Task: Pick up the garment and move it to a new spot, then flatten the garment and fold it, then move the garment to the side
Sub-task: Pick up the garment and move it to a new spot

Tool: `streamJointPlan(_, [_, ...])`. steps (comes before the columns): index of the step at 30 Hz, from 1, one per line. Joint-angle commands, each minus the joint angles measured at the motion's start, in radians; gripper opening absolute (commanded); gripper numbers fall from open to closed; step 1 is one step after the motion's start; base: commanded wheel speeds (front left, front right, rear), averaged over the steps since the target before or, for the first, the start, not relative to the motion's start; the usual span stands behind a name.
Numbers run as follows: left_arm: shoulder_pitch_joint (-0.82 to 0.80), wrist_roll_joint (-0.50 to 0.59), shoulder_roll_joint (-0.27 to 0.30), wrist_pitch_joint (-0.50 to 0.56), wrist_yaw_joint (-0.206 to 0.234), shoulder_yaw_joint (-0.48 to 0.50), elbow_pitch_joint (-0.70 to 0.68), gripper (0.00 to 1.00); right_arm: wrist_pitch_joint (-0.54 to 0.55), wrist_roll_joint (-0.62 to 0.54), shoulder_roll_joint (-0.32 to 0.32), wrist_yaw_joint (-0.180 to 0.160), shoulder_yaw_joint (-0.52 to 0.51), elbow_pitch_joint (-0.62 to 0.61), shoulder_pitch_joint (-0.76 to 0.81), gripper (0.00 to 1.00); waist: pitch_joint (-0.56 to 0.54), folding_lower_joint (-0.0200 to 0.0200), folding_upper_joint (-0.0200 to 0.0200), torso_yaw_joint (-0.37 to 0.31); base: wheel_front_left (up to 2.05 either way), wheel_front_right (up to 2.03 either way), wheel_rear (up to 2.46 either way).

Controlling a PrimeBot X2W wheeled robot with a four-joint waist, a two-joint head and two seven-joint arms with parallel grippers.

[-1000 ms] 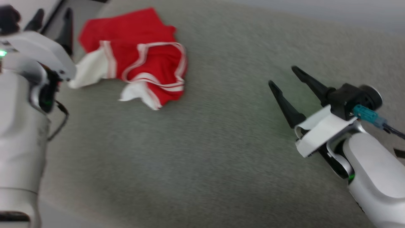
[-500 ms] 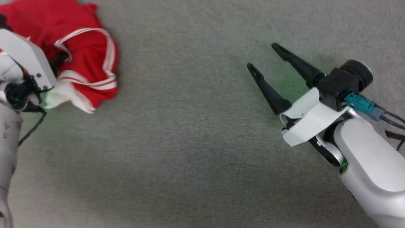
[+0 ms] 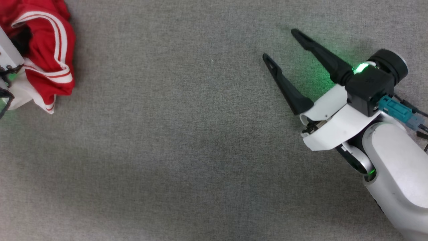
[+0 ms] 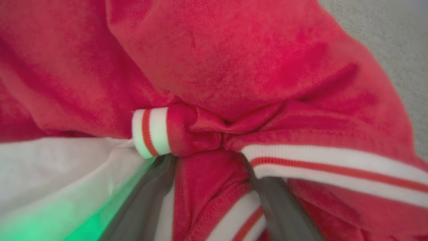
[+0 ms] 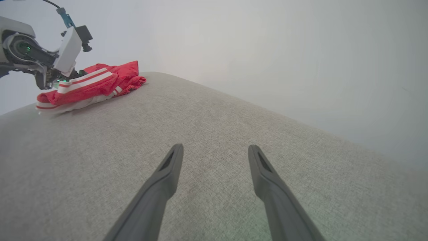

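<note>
- Where the near right side begins, the right gripper (image 3: 280,44) hovers low over the grey surface (image 3: 187,140). Its jaws are spread wide with nothing between them, and a green lamp (image 3: 359,68) glows at its wrist.
- Beyond it a broad stretch of bare grey fabric runs leftward, with nothing on it to snag or steer around. That is good room to carry, lay out and flatten.
- Farther off, at the far left, the garment (image 3: 50,43) lies in a crumpled heap: red body, white sleeve cloth, striped trim folded over itself.
- The left gripper (image 4: 210,167) is down in that heap, jaws apart and astride a bunched fold at the striped trim. The wrist view is blurred, so I cannot say whether the pads press the cloth. It looks unpinched.
- Handling, my guess: light and limp, with no stiffness. It will drape and trail from whatever point is lifted, and thin jersey may slip from a shallow pinch. A thick bunch, such as the trim or that knot of folds, looks a better hold than a single layer.
- Farthest, in the right wrist view, the far edge (image 5: 207,95) rounds off just behind the garment, with a pale wall (image 5: 267,50) beyond. The heap sits near that edge, so I judge a pull toward the open middle safer than any move outward.
</note>
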Motion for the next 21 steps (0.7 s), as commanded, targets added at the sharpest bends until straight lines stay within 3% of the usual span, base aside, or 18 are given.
streamJointPlan(1, [0.099,-0.015,-0.147,0.028,-0.009,-0.071,0.022,0.43,0.004,-0.010,0.001,0.000,-0.008,-0.007,0.010,1.00,0.000,0.0000,0.0000,-0.002,0.00,0.00,0.00])
streamJointPlan(2, [0.096,-0.024,-0.143,0.016,-0.009,-0.075,0.017,0.00,0.005,-0.009,0.002,0.000,-0.011,-0.011,0.009,1.00,-0.003,0.0000,0.0000,0.000,0.00,0.00,0.00])
streamJointPlan(14, [0.050,-0.041,-0.040,-0.209,-0.009,-0.161,-0.068,0.00,-0.036,0.022,0.023,0.000,-0.044,0.042,0.062,1.00,-0.133,0.0000,0.0000,0.002,0.00,0.00,0.00])
streamJointPlan(21, [0.026,-0.039,-0.003,-0.300,-0.005,-0.287,-0.187,0.00,-0.083,0.056,0.041,0.000,-0.161,0.103,0.142,1.00,-0.232,0.0000,0.0000,-0.011,0.00,0.00,0.00])
